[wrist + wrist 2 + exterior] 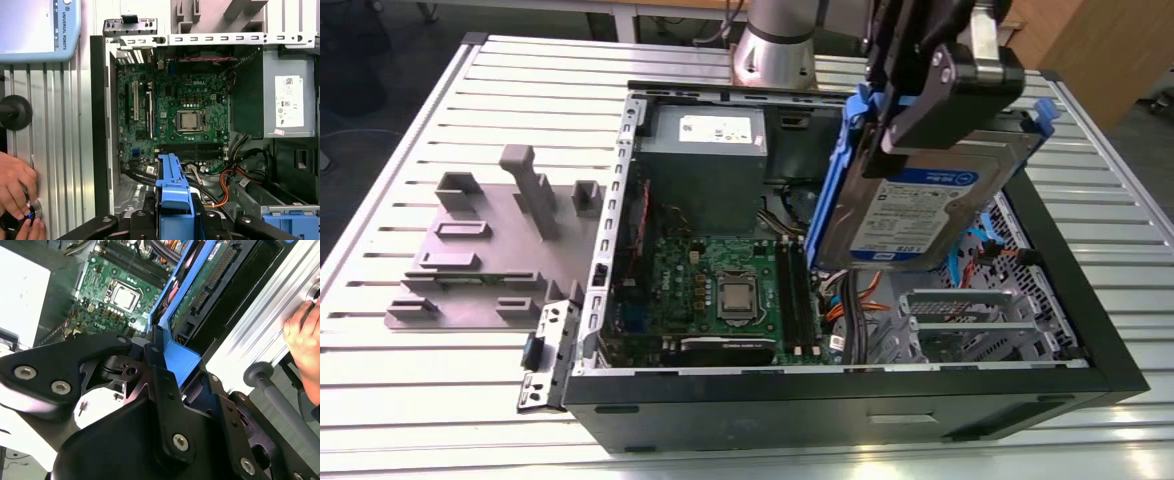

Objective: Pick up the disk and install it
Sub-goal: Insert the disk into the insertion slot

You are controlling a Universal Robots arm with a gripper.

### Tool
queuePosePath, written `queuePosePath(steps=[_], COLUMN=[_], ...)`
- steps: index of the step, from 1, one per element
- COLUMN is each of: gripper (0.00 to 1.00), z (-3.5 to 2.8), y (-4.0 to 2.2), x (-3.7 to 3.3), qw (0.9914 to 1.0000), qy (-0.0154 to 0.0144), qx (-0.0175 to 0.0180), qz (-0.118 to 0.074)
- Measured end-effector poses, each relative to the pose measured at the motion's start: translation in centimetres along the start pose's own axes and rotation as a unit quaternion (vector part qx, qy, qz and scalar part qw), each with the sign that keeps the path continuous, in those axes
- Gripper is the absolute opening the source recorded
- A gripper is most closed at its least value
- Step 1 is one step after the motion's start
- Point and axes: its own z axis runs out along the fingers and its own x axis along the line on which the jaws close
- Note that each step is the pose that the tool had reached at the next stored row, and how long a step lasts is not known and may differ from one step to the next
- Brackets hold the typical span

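The arm (781,40) reaches down over the open computer case (854,390). Its gripper (923,125) is squeezed tight on the disk (921,215), which hangs on its edge above the case.

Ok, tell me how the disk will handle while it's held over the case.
The disk is probably rigid and dense: metal body, hanging unbent. Its blue rails look like thinner plastic and may flex. The gripper clamps one end, so it could swing or slip.
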Motion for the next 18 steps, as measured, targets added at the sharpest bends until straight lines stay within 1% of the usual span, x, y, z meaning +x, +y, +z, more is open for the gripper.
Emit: queuePosePath(steps=[4,6,12,18], gripper=[0.36,0.36,0.36,0.36], z=[0.04,0.06,0.10,0.17], y=[-1.03,-1.37,-1.79,-2.04], x=[-0.05,-0.06,-0.02,0.68], qw=[1.00000,1.00000,1.00000,1.00000], qy=[0.0000,0.0000,0.0001,0.0000], qx=[-0.0002,-0.0002,-0.0002,-0.0002], qz=[0.000,0.000,0.000,0.000])
